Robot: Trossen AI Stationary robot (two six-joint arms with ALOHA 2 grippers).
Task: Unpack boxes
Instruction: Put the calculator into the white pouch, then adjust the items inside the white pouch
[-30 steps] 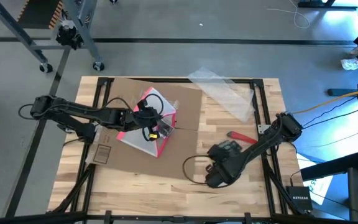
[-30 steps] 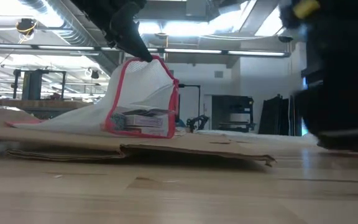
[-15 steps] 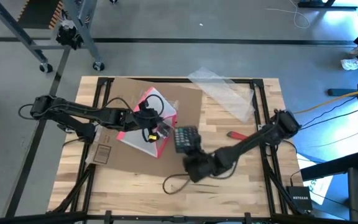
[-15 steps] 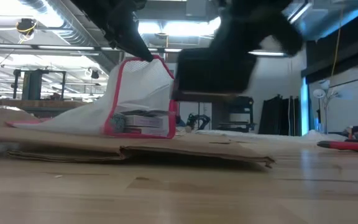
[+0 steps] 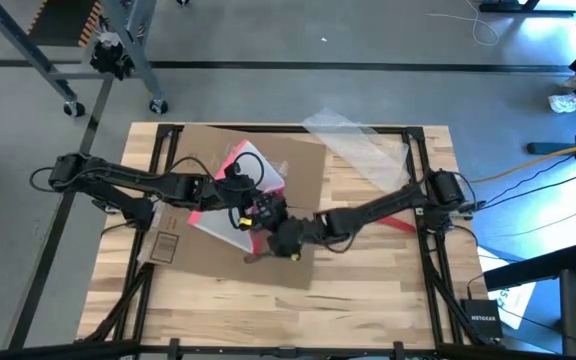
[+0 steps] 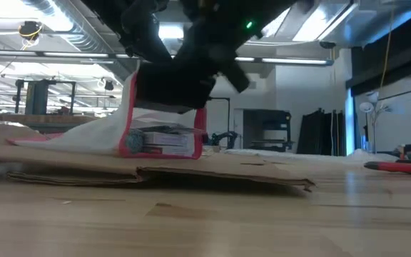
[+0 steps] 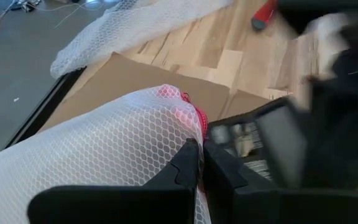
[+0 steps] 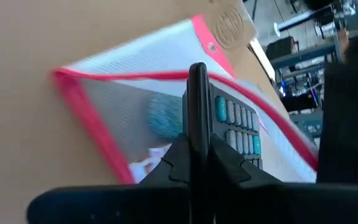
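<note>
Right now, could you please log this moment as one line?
left claw: shut on mesh pouch | right claw: shut on calculator | flattened cardboard box

We saw a light wooden table (image 5: 368, 290) of butcher-block planks, set in a dark metal frame. Directly on it lay the flattened brown cardboard box (image 5: 293, 165), covering the far left part of the top, with a small label (image 5: 164, 247) near its left edge. A sheet of clear netted wrap (image 5: 360, 148) lay across the far right corner, and a red tool (image 5: 400, 224) rested on the wood nearer the right edge.
</note>
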